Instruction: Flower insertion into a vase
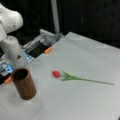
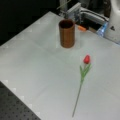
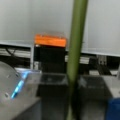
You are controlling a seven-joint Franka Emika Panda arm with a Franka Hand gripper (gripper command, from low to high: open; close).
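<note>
The tool shows in no view, state untellable; vase (image 1: 23, 83) stands upright, flower (image 2: 83, 75) flat nearby.

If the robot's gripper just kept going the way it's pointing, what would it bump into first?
The gripper itself shows in no view. Going by the wrist view, probably the orange block behind the green stem; depth is unclear.
</note>
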